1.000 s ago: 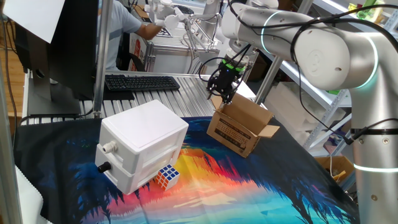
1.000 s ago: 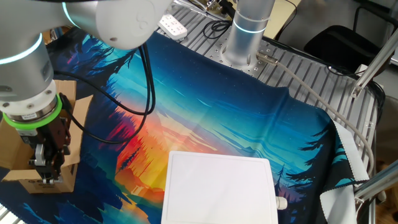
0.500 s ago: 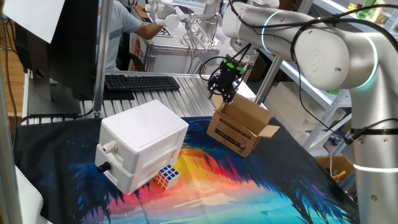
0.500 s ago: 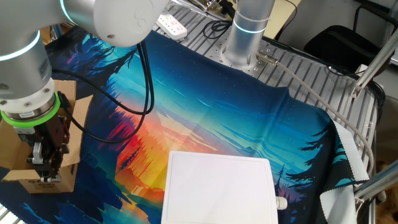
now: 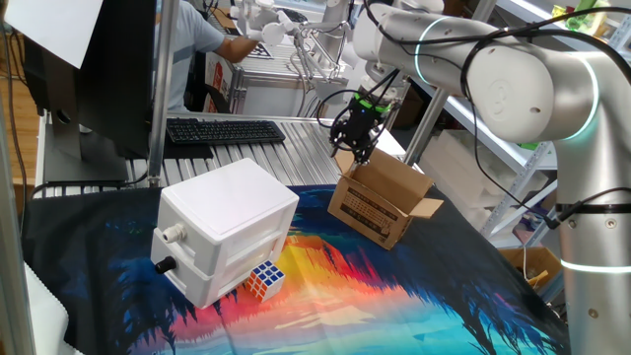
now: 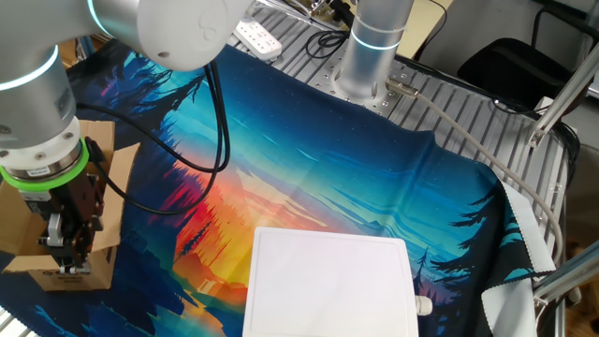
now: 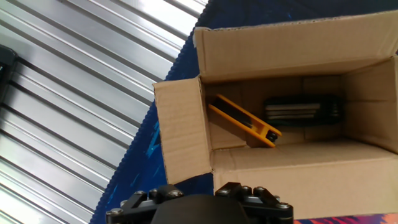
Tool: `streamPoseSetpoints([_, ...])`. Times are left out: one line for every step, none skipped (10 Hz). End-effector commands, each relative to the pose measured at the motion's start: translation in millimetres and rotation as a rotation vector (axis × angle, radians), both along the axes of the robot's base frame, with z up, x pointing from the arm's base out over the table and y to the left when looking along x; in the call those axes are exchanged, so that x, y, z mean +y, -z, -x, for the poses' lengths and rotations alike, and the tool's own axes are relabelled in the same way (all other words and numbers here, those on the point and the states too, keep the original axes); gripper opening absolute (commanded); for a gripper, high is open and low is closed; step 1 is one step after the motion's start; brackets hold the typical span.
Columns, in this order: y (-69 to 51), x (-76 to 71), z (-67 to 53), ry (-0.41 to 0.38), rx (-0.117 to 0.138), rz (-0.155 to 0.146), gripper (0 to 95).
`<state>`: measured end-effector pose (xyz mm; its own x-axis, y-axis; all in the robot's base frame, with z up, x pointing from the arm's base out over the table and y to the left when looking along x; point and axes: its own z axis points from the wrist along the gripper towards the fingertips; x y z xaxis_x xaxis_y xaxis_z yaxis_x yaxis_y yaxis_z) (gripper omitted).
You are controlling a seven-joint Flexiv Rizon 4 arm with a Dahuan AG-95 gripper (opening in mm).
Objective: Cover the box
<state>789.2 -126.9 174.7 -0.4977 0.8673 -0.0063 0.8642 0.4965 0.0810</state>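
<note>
The box (image 5: pixel 375 205) is a small brown carton with black print on its side, standing at the far right of the colourful cloth. It also shows in the other fixed view (image 6: pixel 28 211) and in the hand view (image 7: pixel 292 50). Its top is open and the flaps stand outward. Inside lie a yellow-and-black tool (image 7: pixel 244 121) and a black object (image 7: pixel 303 109). My gripper (image 5: pixel 356 148) hangs just above the box's far flap (image 7: pixel 181 130), with its fingers a little over half open and nothing in them. It also shows in the other fixed view (image 6: pixel 65 257).
A large white plastic box with knobs (image 5: pixel 225 225) stands mid-cloth, with a small Rubik's cube (image 5: pixel 265 279) at its foot. Ribbed metal tabletop (image 7: pixel 68 106) lies beyond the cloth edge. A keyboard (image 5: pixel 225 130) lies on it and a person sits behind the table.
The gripper has crept very slightly sideways over the box flap; the box and the other objects have not moved.
</note>
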Motion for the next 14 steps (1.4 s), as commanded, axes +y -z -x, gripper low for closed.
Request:
streamPoseSetpoints([-0.4,0.5,-0.7,0.005,0.011,-0.014,57.0])
streamPoseSetpoints([-0.4,0.6,-0.7,0.007,0.012,-0.014,57.0])
streamPoseSetpoints([-0.6,1.0,-0.8,0.01,0.014,-0.016,57.0])
streamPoseSetpoints([-0.8,2.0,-1.0,0.013,0.014,-0.014,57.0])
streamPoseSetpoints([-1.4,2.9,-1.1,0.014,0.015,-0.014,57.0])
streamPoseSetpoints([-1.9,3.8,-1.2,0.016,0.016,-0.014,57.0])
streamPoseSetpoints([-2.1,4.6,-1.4,0.019,0.016,-0.014,57.0])
streamPoseSetpoints([-2.5,5.6,-1.5,0.02,0.016,-0.014,57.0])
streamPoseSetpoints([-3.1,6.3,-1.6,0.02,0.017,-0.014,57.0])
streamPoseSetpoints([-3.5,6.4,-1.6,0.014,0.018,-0.015,57.0])
streamPoseSetpoints([-3.5,6.4,-1.6,0.014,0.018,-0.015,57.0])
streamPoseSetpoints([-3.8,6.3,-1.6,0.017,0.022,-0.017,57.0])
streamPoseSetpoints([-3.9,6.2,-1.6,0.018,0.022,-0.017,76.0])
streamPoseSetpoints([-4.3,5.6,-1.5,0.009,0.013,-0.015,57.0])
